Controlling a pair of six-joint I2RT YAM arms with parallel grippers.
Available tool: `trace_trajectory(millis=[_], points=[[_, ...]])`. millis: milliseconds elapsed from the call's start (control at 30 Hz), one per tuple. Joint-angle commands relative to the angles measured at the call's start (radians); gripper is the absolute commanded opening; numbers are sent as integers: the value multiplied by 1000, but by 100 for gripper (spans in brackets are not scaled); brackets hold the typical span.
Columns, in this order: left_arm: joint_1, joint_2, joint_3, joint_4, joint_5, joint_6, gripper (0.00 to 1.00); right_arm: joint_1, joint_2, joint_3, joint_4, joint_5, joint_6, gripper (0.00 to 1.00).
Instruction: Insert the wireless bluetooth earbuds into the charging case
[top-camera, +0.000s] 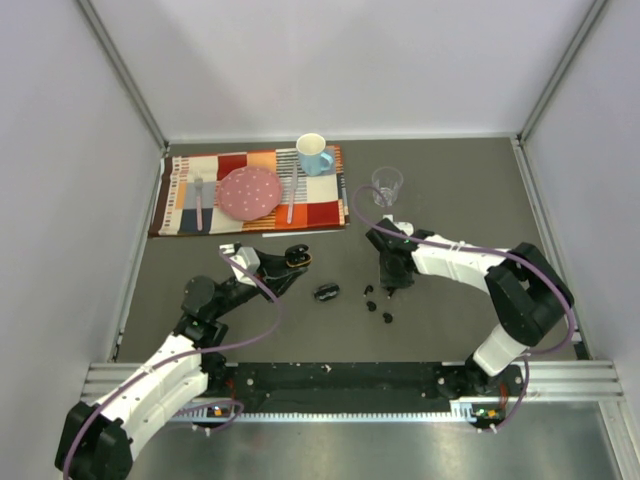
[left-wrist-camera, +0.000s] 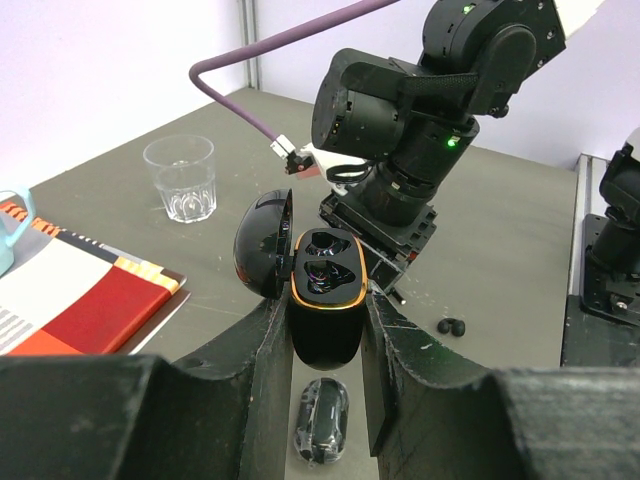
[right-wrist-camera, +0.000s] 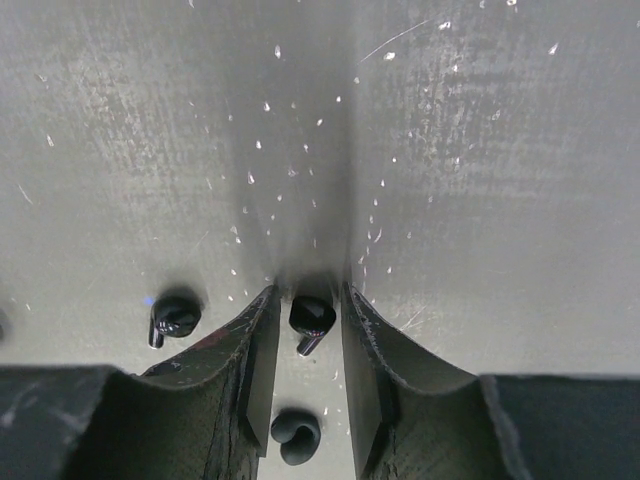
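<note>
The charging case (left-wrist-camera: 322, 285) is black with an orange rim. Its lid stands open and both wells face up. My left gripper (left-wrist-camera: 322, 300) is shut on its lower body and holds it above the table (top-camera: 297, 256). A second case (left-wrist-camera: 322, 420), closed and glossy, lies below it on the table (top-camera: 326, 292). My right gripper (right-wrist-camera: 305, 295) points straight down at the table (top-camera: 390, 285). One glossy black earbud (right-wrist-camera: 311, 318) lies between its fingertips, with a thin gap on each side. Another earbud (right-wrist-camera: 175, 316) lies to its left. A matte black curled bud (right-wrist-camera: 296, 437) lies lower in the view between the fingers.
At the back left a patchwork placemat (top-camera: 190, 215) carries a pink plate (top-camera: 250, 192), cutlery and a blue mug (top-camera: 314, 154). A clear glass (top-camera: 386, 185) stands behind the right arm. Small black buds (top-camera: 387, 319) dot the table near the right gripper.
</note>
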Motion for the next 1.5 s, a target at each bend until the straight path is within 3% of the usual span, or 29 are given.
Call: trace_trajectory(millis=[0,1467], points=[[4,-4,13,36,-2,2,0,20,46,-18,2,4,61,31],[4,2,13,36,-10,2,0,58,13,-8,-65,99,142,34]])
